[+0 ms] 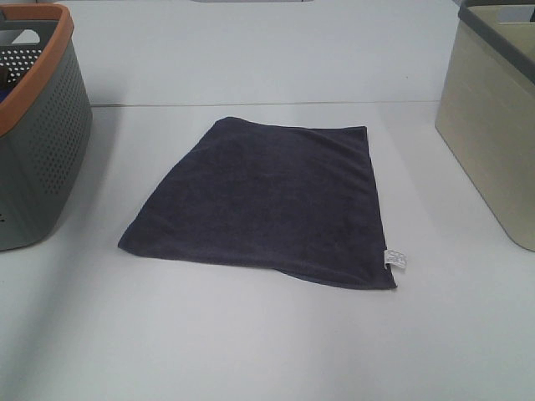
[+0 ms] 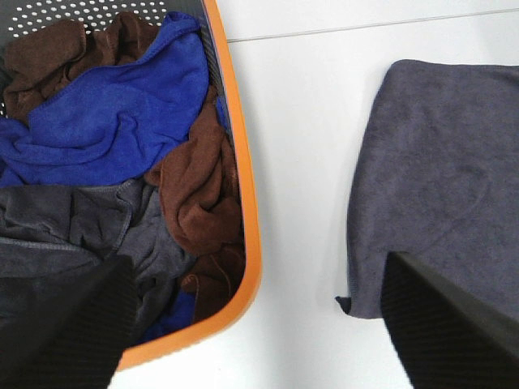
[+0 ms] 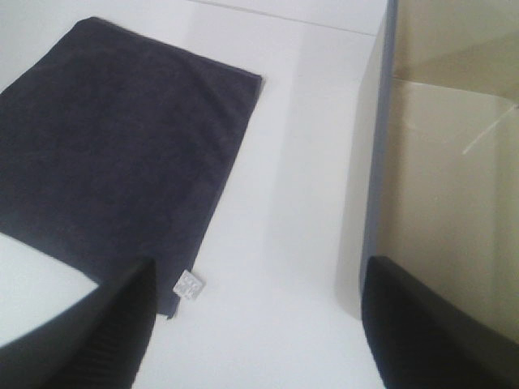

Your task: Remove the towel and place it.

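The dark navy-grey towel (image 1: pixel 272 200) lies flat on the white table (image 1: pixel 251 342), its small white tag (image 1: pixel 394 260) at the front right corner. Neither arm shows in the exterior view. In the left wrist view my left gripper (image 2: pixel 259 340) is open and empty, held above the strip of table between the orange-rimmed basket (image 2: pixel 247 203) and the towel's edge (image 2: pixel 438 178). In the right wrist view my right gripper (image 3: pixel 259 332) is open and empty, held above the table between the towel's tag corner (image 3: pixel 188 285) and the beige basket (image 3: pixel 377 162).
The grey perforated basket with an orange rim (image 1: pixel 42 125) stands at the left and holds several crumpled cloths, blue (image 2: pixel 113 113), brown (image 2: pixel 199 186) and grey. The beige basket (image 1: pixel 489 134) stands at the right; what shows of its inside is bare.
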